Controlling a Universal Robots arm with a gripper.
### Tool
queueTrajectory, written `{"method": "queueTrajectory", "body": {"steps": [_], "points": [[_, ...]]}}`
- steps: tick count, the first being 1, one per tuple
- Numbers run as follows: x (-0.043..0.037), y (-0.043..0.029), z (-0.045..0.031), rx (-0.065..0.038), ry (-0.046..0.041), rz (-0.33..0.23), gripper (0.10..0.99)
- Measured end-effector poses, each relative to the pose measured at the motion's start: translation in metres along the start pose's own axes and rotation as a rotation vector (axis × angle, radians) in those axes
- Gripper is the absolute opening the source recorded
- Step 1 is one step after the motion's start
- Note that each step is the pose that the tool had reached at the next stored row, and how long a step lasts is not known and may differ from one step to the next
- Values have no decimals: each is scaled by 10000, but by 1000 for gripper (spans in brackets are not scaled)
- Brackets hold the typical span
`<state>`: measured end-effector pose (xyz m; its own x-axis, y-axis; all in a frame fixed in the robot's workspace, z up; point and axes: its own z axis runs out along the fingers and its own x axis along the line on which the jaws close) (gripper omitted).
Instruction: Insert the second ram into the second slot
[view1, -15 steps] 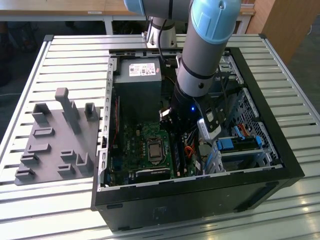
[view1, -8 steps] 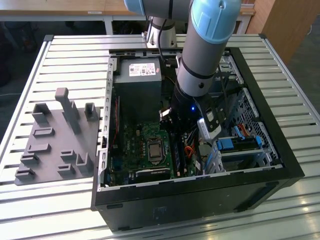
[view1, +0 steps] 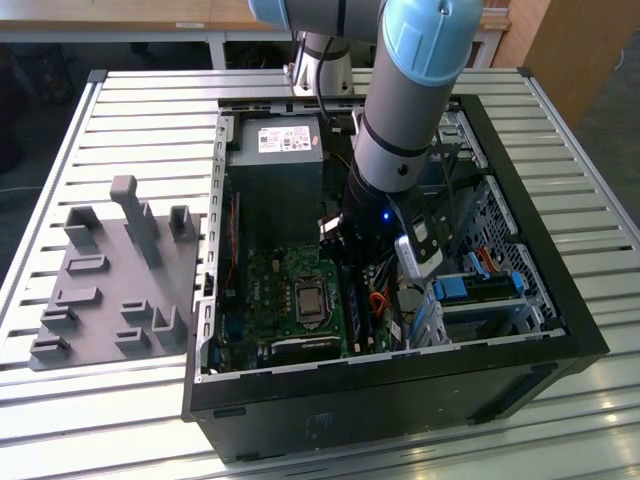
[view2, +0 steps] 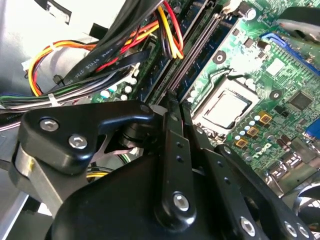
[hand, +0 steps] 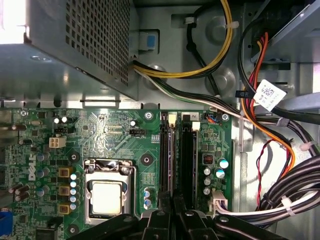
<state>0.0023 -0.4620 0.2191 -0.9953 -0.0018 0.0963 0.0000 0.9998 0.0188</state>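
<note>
Since the claw (hand: 173, 216) hangs low inside the computer case (view1: 560, 300) with its tips drawn together and nothing visibly pinched, it sits just beside the CPU socket (hand: 107, 196), over the near end of the slot (hand: 167, 155) next to that socket, which has a ram stick standing in it. One slot farther from the socket stands a dark stick, probably the second ram (hand: 189, 155). Whether it is fully seated I cannot tell.

slatted metal table (view1: 120, 110), wooden furniture (view1: 560, 40) behind
</note>
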Motion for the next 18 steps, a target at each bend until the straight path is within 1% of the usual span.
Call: {"method": "queueTrajectory", "body": {"steps": [9, 18], "points": [[2, -2, 21, 11, 1, 2, 137], [3, -13, 23, 7, 0, 36, 137]]}}
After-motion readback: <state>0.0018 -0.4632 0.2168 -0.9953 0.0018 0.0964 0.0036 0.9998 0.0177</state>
